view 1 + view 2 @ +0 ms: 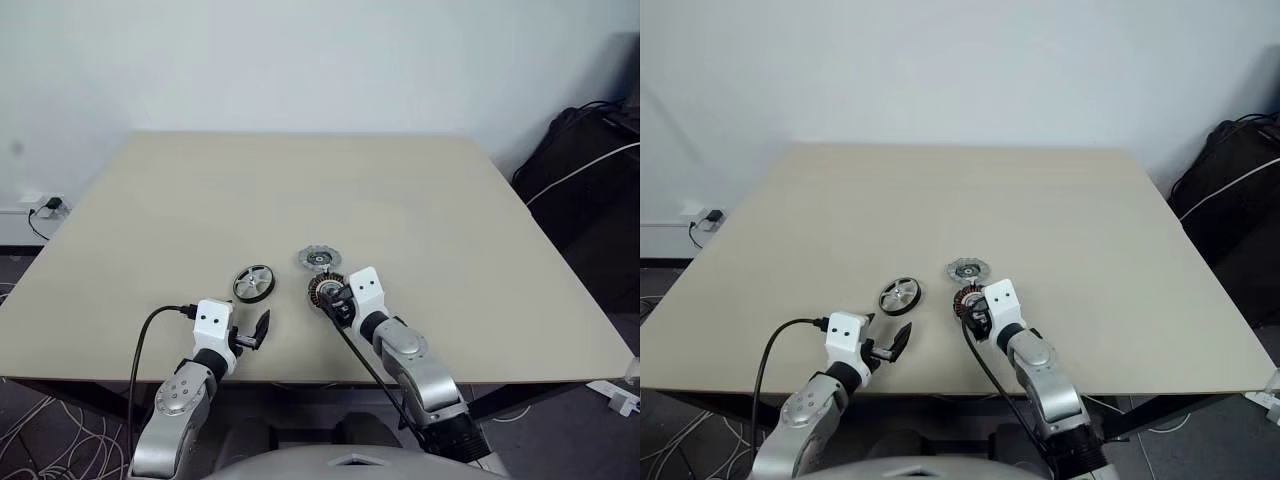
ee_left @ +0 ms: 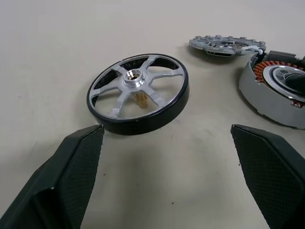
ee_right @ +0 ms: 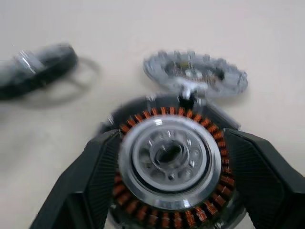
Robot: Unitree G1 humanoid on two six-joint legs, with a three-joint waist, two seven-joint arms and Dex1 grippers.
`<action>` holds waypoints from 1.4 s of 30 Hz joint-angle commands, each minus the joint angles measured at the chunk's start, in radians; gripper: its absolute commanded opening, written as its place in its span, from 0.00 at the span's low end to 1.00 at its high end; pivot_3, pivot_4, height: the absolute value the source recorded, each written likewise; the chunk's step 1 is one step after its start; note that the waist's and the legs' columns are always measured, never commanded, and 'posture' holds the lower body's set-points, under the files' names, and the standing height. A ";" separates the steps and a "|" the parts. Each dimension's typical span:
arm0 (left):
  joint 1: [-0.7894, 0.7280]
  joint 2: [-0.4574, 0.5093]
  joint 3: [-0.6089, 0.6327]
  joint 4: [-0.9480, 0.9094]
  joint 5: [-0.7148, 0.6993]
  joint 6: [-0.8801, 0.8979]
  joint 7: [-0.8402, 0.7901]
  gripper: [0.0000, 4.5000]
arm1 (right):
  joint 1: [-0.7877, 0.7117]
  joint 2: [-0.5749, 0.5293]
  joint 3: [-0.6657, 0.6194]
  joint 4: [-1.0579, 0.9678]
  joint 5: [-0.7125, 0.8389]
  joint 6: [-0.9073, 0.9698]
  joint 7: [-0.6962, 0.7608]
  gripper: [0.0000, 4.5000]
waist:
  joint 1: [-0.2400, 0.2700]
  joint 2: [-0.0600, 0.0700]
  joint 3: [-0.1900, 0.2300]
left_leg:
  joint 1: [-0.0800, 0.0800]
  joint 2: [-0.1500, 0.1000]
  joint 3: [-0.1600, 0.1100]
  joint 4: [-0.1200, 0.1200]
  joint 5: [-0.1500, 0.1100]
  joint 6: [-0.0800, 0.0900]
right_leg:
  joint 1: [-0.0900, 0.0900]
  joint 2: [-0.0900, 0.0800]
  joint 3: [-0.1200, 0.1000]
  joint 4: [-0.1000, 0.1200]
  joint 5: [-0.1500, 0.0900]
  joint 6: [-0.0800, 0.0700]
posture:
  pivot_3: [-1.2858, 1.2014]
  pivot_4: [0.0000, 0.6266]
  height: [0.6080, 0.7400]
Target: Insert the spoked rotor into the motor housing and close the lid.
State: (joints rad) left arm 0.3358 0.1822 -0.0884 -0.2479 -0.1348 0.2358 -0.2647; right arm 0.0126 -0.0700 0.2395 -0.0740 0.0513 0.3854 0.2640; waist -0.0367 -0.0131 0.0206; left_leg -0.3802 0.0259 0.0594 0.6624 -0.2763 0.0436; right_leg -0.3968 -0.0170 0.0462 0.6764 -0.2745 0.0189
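The spoked rotor (image 1: 254, 283), with its dark rim and silver spokes, lies flat on the table a little ahead of my left gripper (image 1: 255, 333). That gripper is open and empty, its fingers (image 2: 76, 167) wide apart short of the rotor (image 2: 138, 93). The motor housing (image 3: 169, 157), ringed with copper windings, lies flat on the table between the fingers (image 3: 95, 181) of my right gripper (image 1: 335, 300), which are still part open around it. The notched grey lid (image 1: 318, 259) lies flat just beyond the housing (image 1: 324, 290).
The beige table (image 1: 400, 200) stretches far ahead and to both sides, and its front edge runs just below my arms. A black bag (image 1: 590, 170) with cables stands off the table's right side. A wall socket (image 1: 45, 205) is low on the left.
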 commanded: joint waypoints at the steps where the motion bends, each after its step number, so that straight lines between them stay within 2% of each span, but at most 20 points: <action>1: -0.010 -0.002 0.000 -0.052 -0.002 -0.016 -0.003 1.00 | 0.001 -0.002 -0.018 -0.148 0.033 0.025 0.010 0.68 | 0.000 0.000 0.000 | 0.000 0.000 0.000 0.000 0.000 0.000 | 0.000 0.000 0.000 0.000 0.000 0.000 | 0.52 0.00 1.00; 10: -0.023 -0.005 -0.008 -0.039 -0.001 -0.014 -0.006 1.00 | -0.103 -0.011 0.098 -0.124 -0.092 0.230 -0.051 0.01 | 0.000 -0.001 0.000 | 0.002 0.000 0.000 0.000 0.000 0.000 | -0.002 0.000 0.000 0.000 0.000 -0.001 | 0.52 0.00 1.00; 22: -0.003 -0.008 0.000 -0.052 -0.002 -0.017 0.003 1.00 | -0.181 0.008 0.131 -0.010 -0.141 0.303 -0.073 0.00 | 0.000 -0.001 0.000 | 0.000 0.000 0.000 0.000 0.000 0.000 | -0.001 0.000 -0.001 0.000 0.000 -0.001 | 0.52 0.00 1.00; 42: -0.016 -0.007 0.000 -0.042 -0.005 -0.017 -0.003 1.00 | -0.083 -0.040 0.073 -0.087 -0.137 0.313 -0.077 0.00 | 0.000 -0.002 -0.001 | 0.002 -0.001 0.000 0.000 0.000 0.000 | -0.001 -0.001 -0.001 0.000 0.000 0.000 | 0.52 0.00 1.00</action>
State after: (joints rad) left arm 0.3326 0.1795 -0.0883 -0.2479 -0.1363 0.2357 -0.2637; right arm -0.0729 -0.1088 0.3345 -0.1318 -0.0889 0.6874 0.1876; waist -0.0368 -0.0156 0.0192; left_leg -0.3786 0.0252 0.0591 0.6629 -0.2763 0.0436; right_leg -0.3975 -0.0176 0.0453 0.6763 -0.2746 0.0193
